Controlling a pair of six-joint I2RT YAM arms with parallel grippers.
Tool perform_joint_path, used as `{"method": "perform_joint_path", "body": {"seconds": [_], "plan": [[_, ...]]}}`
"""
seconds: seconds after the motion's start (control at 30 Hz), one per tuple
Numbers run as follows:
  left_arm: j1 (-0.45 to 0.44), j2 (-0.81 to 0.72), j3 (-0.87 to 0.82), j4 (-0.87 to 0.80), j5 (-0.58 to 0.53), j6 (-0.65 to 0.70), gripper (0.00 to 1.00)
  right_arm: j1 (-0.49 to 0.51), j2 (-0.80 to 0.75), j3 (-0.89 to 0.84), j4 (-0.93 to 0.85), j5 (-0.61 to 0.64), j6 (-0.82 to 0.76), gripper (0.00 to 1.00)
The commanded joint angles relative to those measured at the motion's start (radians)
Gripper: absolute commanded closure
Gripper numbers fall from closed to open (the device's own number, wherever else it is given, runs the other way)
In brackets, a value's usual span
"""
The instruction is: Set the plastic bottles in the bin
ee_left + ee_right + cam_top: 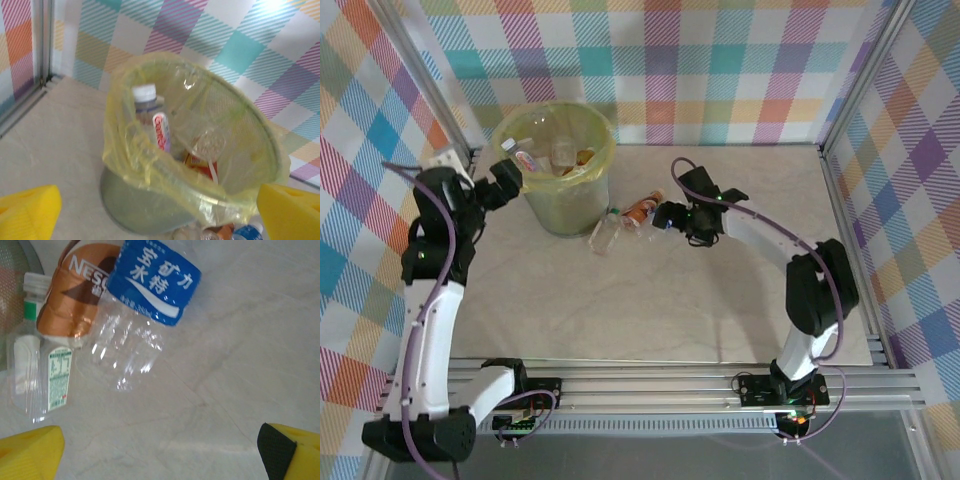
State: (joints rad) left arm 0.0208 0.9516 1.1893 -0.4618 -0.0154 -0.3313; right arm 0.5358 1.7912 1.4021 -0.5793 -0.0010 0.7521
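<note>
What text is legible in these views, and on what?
"NES", cut off: plastic bottle with copper-brown label.
"宝矿力水特": clear plastic bottle with blue label.
Too small to read: green-white label on the white-capped clear bottle.
Blurred: red lettering on the white-capped bottle in the yellow-green bagged bin.

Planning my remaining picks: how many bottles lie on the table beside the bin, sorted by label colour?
Blue-label bottle: 1
Orange-label bottle: 1
Green-label bottle: 1
Total: 3
</note>
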Motion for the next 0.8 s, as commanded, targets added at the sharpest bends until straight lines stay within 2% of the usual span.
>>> {"method": "perform_joint_path", "body": {"seconds": [0.0,0.17,0.5,0.77], "plan": [[0.010,-0.078,-0.089,0.100,0.044,-0.091,0.00,-0.007,0.075,0.079,-0.006,-0.015,0.024,0.00],[0.010,-0.136,-0.162,0.092,0.066,-0.109,0.00,-0.007,0.175,0.167,-0.011,-0.014,0.039,0.00],[0.010,-0.151,-0.178,0.077,0.080,-0.104,0.00,-0.011,0.308,0.308,-0.078,0.031,0.045,0.00],[0.010,-0.155,-0.175,0.075,0.079,-0.103,0.00,-0.025,0.355,0.321,-0.086,0.033,0.046,0.04]]}}
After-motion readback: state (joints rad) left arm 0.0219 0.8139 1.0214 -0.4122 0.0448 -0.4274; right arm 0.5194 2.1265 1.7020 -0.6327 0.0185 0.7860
